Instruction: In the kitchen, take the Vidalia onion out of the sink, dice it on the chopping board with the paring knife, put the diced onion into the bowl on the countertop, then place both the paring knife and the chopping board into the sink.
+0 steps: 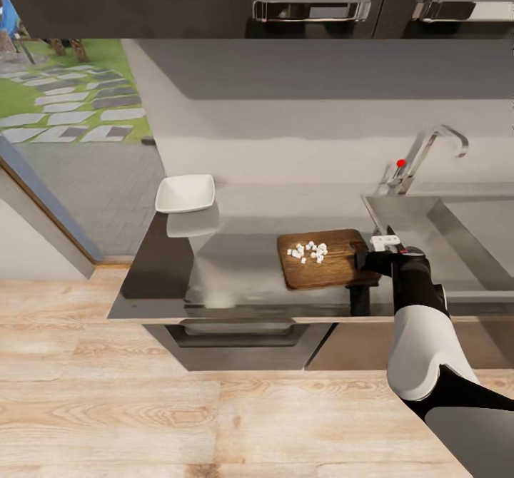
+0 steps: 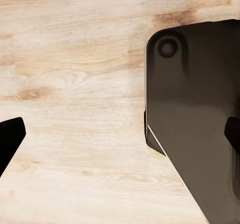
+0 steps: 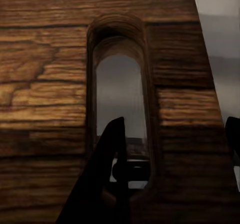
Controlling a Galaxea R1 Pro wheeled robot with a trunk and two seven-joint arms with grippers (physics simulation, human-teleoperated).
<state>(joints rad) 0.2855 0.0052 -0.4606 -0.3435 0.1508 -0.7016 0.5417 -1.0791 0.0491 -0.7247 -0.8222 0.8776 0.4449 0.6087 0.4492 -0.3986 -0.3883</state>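
Observation:
The chopping board (image 1: 325, 267) lies on the grey countertop (image 1: 243, 271) just left of the sink (image 1: 492, 239). The Vidalia onion sits on it as a cluster of small white dice (image 1: 308, 251). My right gripper (image 1: 373, 257) is at the board's right short edge. In the right wrist view, one finger (image 3: 107, 174) reaches into the board's slot handle (image 3: 120, 88) and the other finger (image 3: 233, 141) stands past the edge, with a small gap showing. The white bowl (image 1: 185, 192) rests at the counter's far left. The paring knife is out of view. My left gripper (image 2: 120, 134) hangs open over the wooden floor.
A chrome tap (image 1: 428, 151) with a red dot stands behind the sink. Dark wall cabinets with chrome handles (image 1: 310, 9) hang above. An oven front (image 1: 239, 339) sits below the counter. A dark part of my own base (image 2: 195, 129) shows beside the left gripper.

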